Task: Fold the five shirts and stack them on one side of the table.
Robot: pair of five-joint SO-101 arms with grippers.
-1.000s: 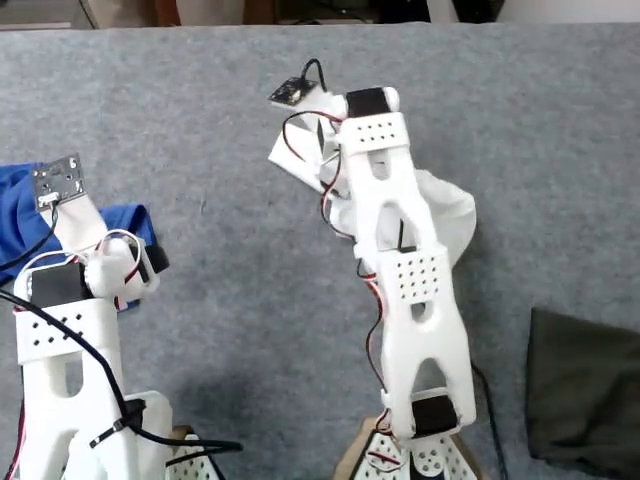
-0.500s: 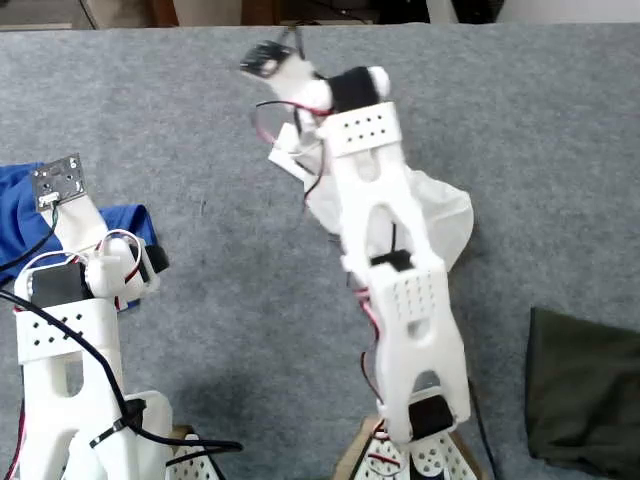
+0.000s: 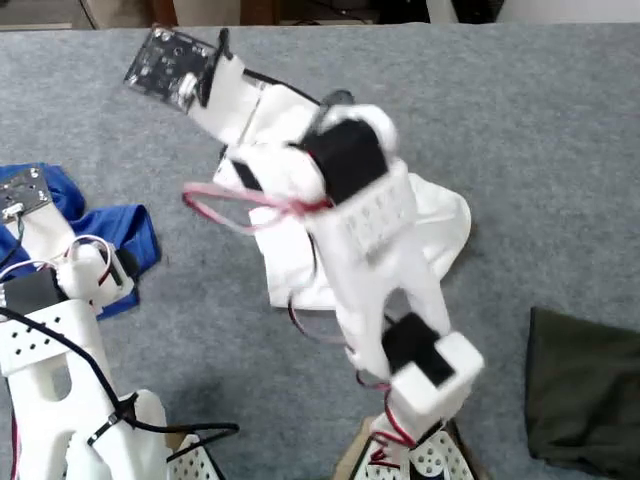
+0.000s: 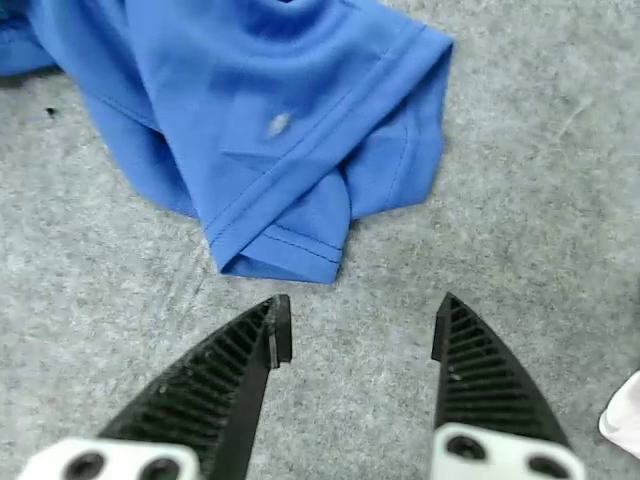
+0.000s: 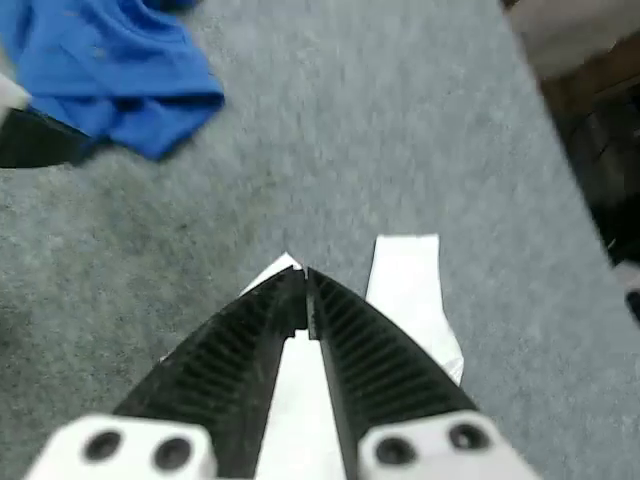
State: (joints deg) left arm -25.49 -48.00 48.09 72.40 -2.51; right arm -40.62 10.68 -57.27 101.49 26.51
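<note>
- judged early in the task: three shirts counted on the grey table, none plainly folded, no stack begun.
- white shirt rumpled in the middle of the table, partly under the right arm; right gripper with jaws pressed together, nothing between them, high above its cloth.
- blue shirt bunched at the left side; left gripper hanging just short of its hem, jaws spread apart, nothing between them.
- dark shirt lying flat at the near right edge, well apart from both arms; folded or not, cannot tell.
- left to do, by this reading: spreading, folding and stacking every shirt.
- white shirt's long axis judged diagonal, from far left under the arm to a rounded lobe at the right; collar end cannot be told.
- blue shirt's hemmed corner pointing toward the table's middle.
</note>
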